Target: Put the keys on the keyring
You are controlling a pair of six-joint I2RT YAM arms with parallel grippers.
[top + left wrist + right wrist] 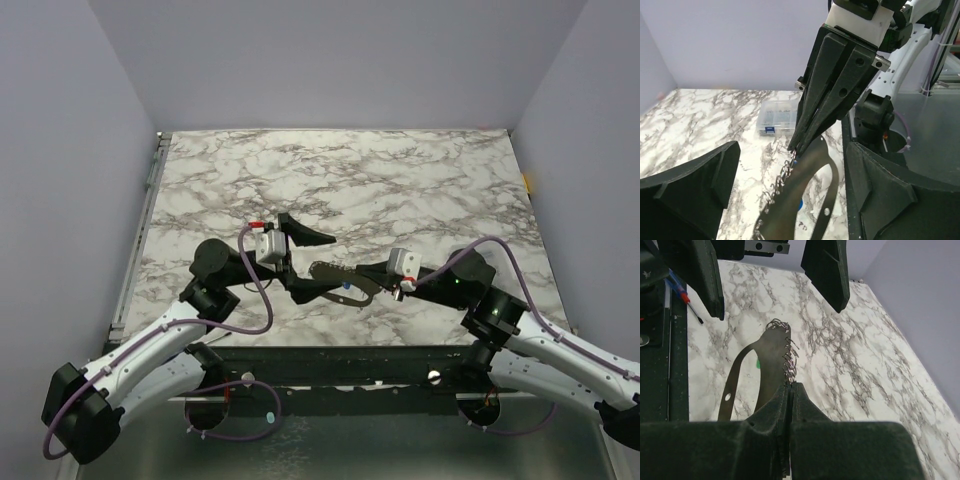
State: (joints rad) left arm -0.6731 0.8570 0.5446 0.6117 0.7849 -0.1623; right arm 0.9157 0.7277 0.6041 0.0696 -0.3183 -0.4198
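Because the keyring [774, 352] is thin, stiff, slick metal held above the counter [850, 340] by the right claw [790, 386], whose fingers are pressed together on its near edge, I judge it light but quick to twist, and best gripped on its flat rim beside that pinch. The left claw [767, 285] is spread wide just past the keyring's far end, holding nothing. I count one keyring, two claws and two keys close against the keyring, a blue key [800, 204] and a green key [758, 362]; no yellow-gold one shows.

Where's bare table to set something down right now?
Bare: the far marble table up to the back wall, bar a clear box at one edge. Crowded: front middle, where open left fingers and shut right fingers meet at the dark plate.
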